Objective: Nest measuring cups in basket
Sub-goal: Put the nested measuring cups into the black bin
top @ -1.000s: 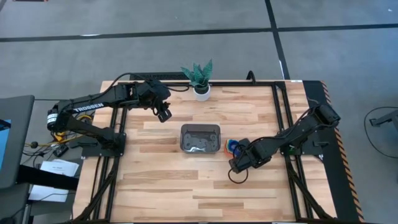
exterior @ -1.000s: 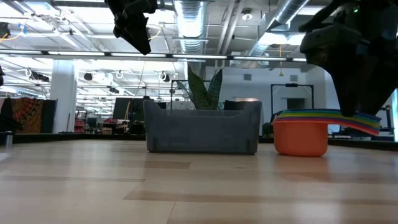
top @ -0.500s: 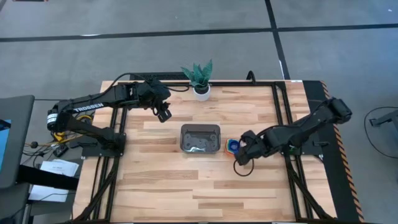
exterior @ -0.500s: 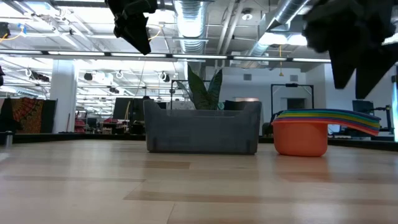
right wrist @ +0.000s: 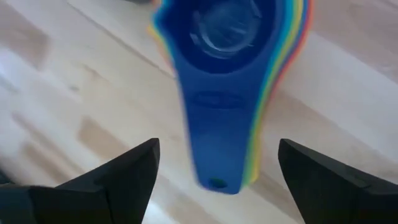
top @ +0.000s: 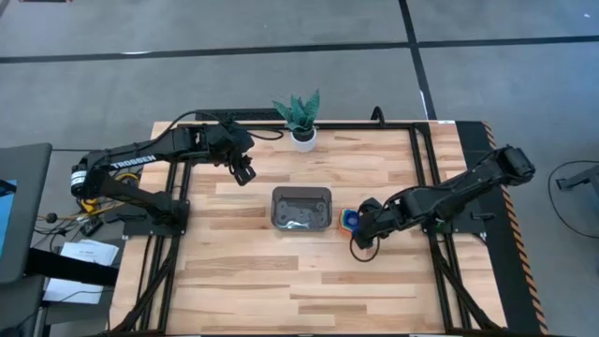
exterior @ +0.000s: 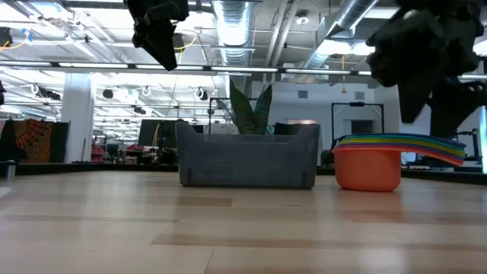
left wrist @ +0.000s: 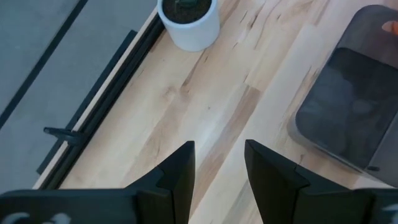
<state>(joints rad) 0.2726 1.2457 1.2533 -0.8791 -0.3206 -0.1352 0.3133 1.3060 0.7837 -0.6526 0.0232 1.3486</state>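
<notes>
Wide apart stand the jaws of the right gripper (right wrist: 214, 171), and nothing sits between them: the wrist view looks straight down on the cups (right wrist: 227, 74), a nested stack with the blue one on top and rainbow edges peeping out along one side, the stacked handles reaching back toward the gap between the two dark fingers (right wrist: 118, 177). From overhead, the right gripper (top: 363, 236) hangs at the handle end of that stack (top: 348, 220), and the stack sits on the table (top: 253, 281) just outside the basket (top: 301, 208), by its short wall, not in it. Only the level view shows the height: the stack (exterior: 380, 161) rests on the wood with an orange cup at the bottom and coloured rims layered above, handles jutting out sideways, while the dark bulk of the right arm hangs above it, clear of the cups. Over on the other side, the left gripper (top: 242, 173) hovers well away from the basket, near the plant (top: 299, 117). Its wrist view shows the jaws slightly apart and empty, with bare wood between the fingers (left wrist: 180, 174), the white pot (left wrist: 189, 18) ahead, and a corner of the basket (left wrist: 354, 106) off to one side.
</notes>
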